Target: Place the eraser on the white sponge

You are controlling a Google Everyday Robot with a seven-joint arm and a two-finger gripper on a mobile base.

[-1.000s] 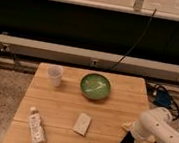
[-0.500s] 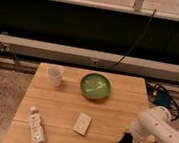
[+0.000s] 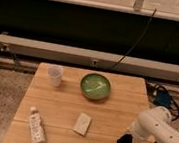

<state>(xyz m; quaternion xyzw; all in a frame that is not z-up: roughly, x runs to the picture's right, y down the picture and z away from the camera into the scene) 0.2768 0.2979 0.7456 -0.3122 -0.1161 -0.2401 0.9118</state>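
Right of the white sponge [image 3: 82, 123] — a thin, flat, off-white pad on the wooden-plank desk [image 3: 62, 107] — the smooth, rounded white arm [image 3: 162, 130] bends down from the right, its pincer [image 3: 125, 141] closed on the eraser [image 3: 124, 142], a small black block.

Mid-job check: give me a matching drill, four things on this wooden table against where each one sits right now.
Things:
1. small black rectangular eraser
2. flat off-white rectangular sponge
3. round green bowl
4. small white cup

Places:
A. far left of the table
B. far centre
C. near centre
D. near right, in the shut gripper

Pairs: 1-D, 2-C, 3-B, 4-A.
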